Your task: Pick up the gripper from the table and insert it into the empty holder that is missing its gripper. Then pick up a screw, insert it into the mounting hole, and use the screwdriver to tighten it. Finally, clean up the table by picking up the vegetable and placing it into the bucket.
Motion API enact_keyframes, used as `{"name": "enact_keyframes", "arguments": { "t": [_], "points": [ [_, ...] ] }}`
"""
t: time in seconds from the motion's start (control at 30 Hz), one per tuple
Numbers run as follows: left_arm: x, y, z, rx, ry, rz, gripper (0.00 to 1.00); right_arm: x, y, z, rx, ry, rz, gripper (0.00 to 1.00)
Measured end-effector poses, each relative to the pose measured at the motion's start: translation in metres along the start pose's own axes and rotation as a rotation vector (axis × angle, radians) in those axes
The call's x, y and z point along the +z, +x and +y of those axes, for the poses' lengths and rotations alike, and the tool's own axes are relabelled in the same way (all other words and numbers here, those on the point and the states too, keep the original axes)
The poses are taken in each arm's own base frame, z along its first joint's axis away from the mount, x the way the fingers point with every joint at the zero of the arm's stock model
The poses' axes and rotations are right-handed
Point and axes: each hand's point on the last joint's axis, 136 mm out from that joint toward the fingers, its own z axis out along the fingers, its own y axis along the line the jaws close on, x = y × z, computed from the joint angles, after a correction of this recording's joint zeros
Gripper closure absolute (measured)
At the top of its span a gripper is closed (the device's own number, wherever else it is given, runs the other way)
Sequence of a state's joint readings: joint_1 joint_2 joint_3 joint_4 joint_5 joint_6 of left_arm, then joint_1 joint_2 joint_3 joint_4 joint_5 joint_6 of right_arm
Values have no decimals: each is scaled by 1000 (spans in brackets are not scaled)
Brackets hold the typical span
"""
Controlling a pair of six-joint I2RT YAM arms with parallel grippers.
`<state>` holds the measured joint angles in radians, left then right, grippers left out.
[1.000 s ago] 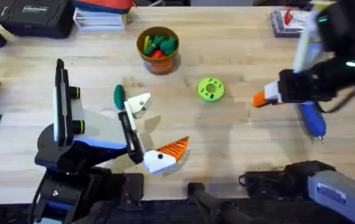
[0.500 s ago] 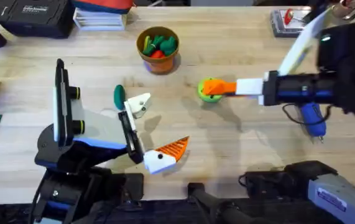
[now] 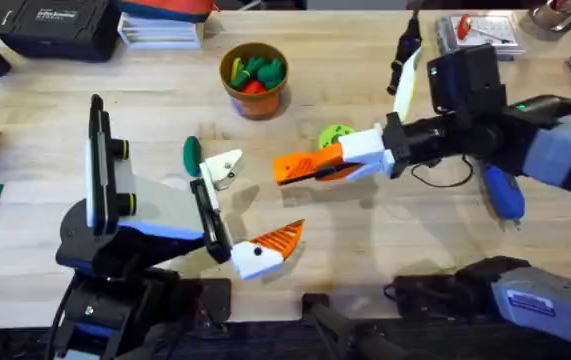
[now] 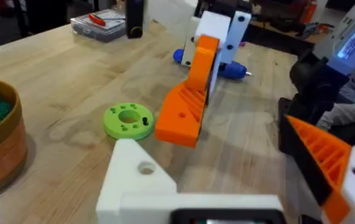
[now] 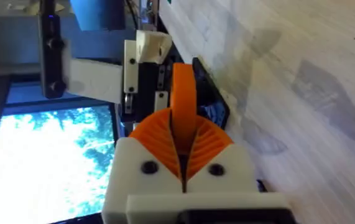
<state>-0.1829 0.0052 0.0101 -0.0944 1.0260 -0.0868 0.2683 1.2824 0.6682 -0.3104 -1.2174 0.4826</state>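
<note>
Vegetable point(image 3: 191, 155) lies lower left of bucket point(image 3: 257, 104), just beside the empty white holder point(image 3: 223, 168). Left gripper point(image 3: 246, 205) below bucket, jaws spread. Right gripper point(image 3: 303, 166) lower right of bucket, orange pads pressed together; can't tell if anything's pinched. Screwdriver point(image 3: 502, 194) far right of bucket.
</note>
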Motion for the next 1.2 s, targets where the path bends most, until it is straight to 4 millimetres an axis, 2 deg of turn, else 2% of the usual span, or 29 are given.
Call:
{"name": "enact_keyframes", "arguments": {
  "t": [0.3, 0.47, 0.67, 0.97, 1.2],
  "points": [
    [0, 0, 0, 0, 0, 0, 14, 4, -1, 1, 130, -48, 34, 994],
    [0, 0, 0, -1, 0, 0, 15, 6, -5, 7, 98, -64, 32, 994],
    [0, 0, 0, 0, 0, 0, 15, 19, -11, 19, 21, -94, 51, 994],
    [0, 0, 0, 0, 0, 0, 15, 41, -8, 4, 143, -100, 131, 994],
    [0, 0, 0, 0, 0, 0, 15, 41, -16, 20, 73, -153, 131, 994]
  ]
}}
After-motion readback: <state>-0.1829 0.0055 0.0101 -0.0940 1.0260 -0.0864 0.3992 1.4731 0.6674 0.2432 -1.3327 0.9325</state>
